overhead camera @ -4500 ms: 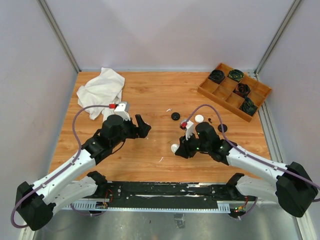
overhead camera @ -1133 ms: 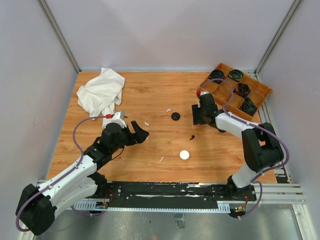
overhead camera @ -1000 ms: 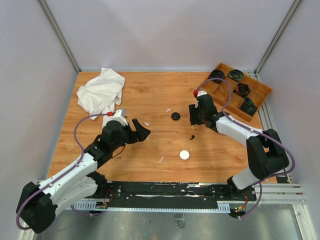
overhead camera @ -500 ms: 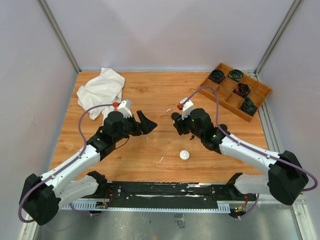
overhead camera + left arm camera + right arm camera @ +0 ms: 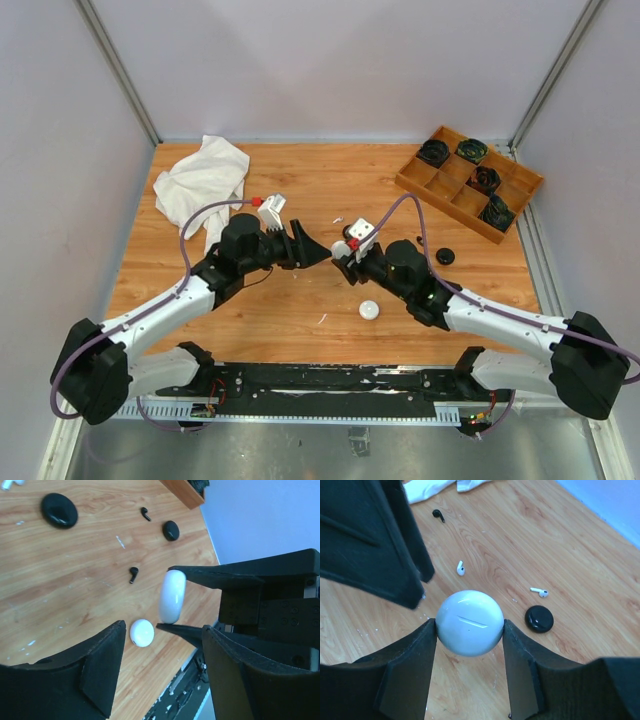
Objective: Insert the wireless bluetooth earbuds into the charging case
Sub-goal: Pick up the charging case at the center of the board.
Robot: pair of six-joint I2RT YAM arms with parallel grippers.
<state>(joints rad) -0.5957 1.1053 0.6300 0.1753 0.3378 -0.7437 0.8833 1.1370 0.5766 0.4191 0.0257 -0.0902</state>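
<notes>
Table (image 5: 300, 190) of orange wood bears everything. White cloth (image 5: 205, 180) lies well to the left of the white case (image 5: 470, 617). The left gripper (image 5: 162, 630) is released, jaws spread just beside that case. The right gripper (image 5: 469, 626) grasps it by the rim, above the wood. A black case (image 5: 539, 618) and the wireless bluetooth earbuds (image 5: 461, 568), white and black, lie loose on the table around the white case.

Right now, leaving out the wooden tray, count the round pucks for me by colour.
White pucks: 2, one held, one lying loose
Black pucks: 2, both lying loose
Total: 4
</notes>
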